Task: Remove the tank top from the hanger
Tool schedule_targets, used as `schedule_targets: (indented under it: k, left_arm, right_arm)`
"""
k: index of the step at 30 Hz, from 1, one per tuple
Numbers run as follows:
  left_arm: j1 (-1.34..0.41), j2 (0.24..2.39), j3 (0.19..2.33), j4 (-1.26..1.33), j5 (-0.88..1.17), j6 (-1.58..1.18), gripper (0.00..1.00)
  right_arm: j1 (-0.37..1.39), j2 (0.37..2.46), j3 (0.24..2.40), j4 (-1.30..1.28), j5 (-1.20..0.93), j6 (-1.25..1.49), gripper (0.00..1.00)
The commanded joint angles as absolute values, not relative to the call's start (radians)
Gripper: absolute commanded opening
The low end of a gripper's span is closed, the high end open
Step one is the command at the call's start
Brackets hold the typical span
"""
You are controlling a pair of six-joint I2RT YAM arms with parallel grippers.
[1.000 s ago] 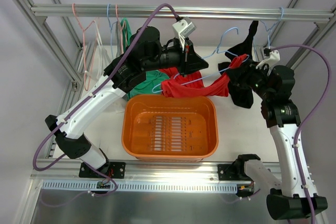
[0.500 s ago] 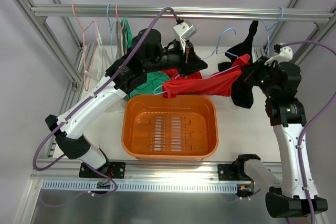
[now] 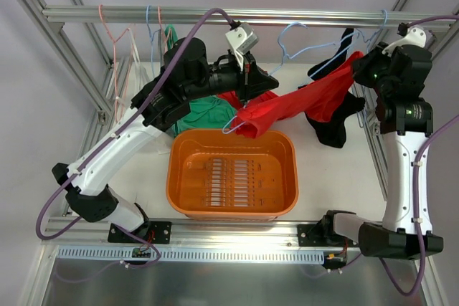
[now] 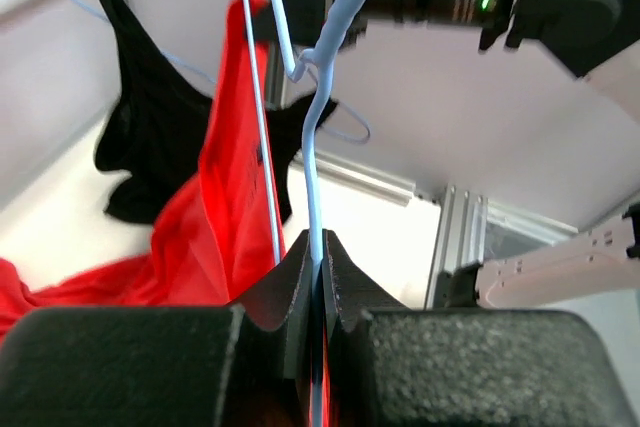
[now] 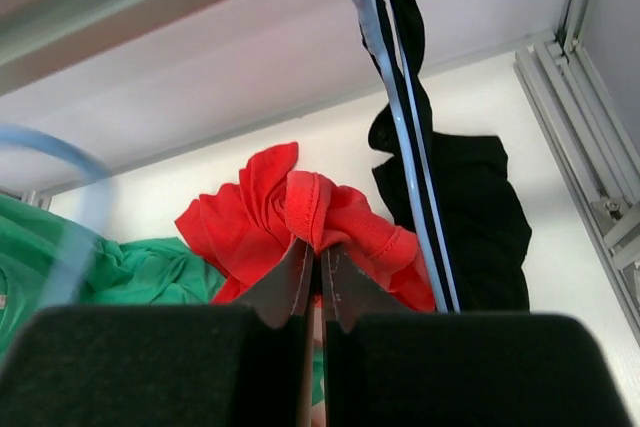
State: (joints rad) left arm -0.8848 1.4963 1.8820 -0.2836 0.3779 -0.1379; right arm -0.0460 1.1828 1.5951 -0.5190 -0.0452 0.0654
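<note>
Two closed grips: left end effector [image 4: 316, 247] on blue hanger [image 4: 313, 147], right end effector [image 5: 317, 252] on red tank top [image 5: 258, 212] above orange bin [image 3: 229, 177].

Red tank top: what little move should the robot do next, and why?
Probably the right pincer should tug the red tank top sideways, away from the hanger. It is shut on a fold of the cloth, the left pincer is shut on the hanger's blue wire, and the top is stretched between them, its other end bunched at the hanger.
</note>
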Motion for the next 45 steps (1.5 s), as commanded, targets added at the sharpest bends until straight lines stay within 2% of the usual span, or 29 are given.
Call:
schedule_targets:
  k: [1,9,14,16,18,21,26,34,39,45]
  left_arm:
    - [-0.894,1.497,1.977,-0.193,0.344,-0.139,0.0]
    - [-0.894,1.695,2.228,0.063,0.269,-0.248,0.0]
    - [-0.894,1.798,2.24,0.305,0.206,-0.272,0.0]
    - [-0.894,1.862,2.278,0.386,0.157,-0.284,0.0]
    - [-0.894,1.929,2.348,0.423,0.14,-0.29,0.0]
    - [-0.894,1.969,2.315,0.609,0.132,-0.311,0.0]
    - [-0.894,2.019,2.408,0.594,0.127,-0.33,0.0]
    - [-0.894,1.855,2.159,0.65,0.242,-0.29,0.0]
    - [-0.896,1.643,1.872,0.617,0.242,-0.249,0.0]
    - [-0.899,1.364,1.576,0.415,0.177,-0.183,0.0]
  right_arm:
    - [-0.071,1.189,1.652,-0.531,-0.075,0.046,0.0]
    - [-0.146,1.147,1.742,-0.549,-0.234,0.107,0.0]
    - [-0.305,1.101,1.79,-0.587,-0.325,0.172,0.0]
    - [-0.383,1.086,1.802,-0.586,-0.451,0.227,0.0]
    - [-0.388,1.056,1.824,-0.589,-0.472,0.226,0.0]
    - [-0.394,1.035,1.853,-0.597,-0.547,0.23,0.0]
    - [-0.403,1.023,1.913,-0.646,-0.581,0.23,0.0]
    - [-0.348,0.907,1.701,-0.676,-0.669,0.149,0.0]
    - [-0.266,0.835,1.568,-0.799,-0.592,0.022,0.0]
    - [-0.103,0.709,1.332,-0.879,-0.473,-0.067,0.0]
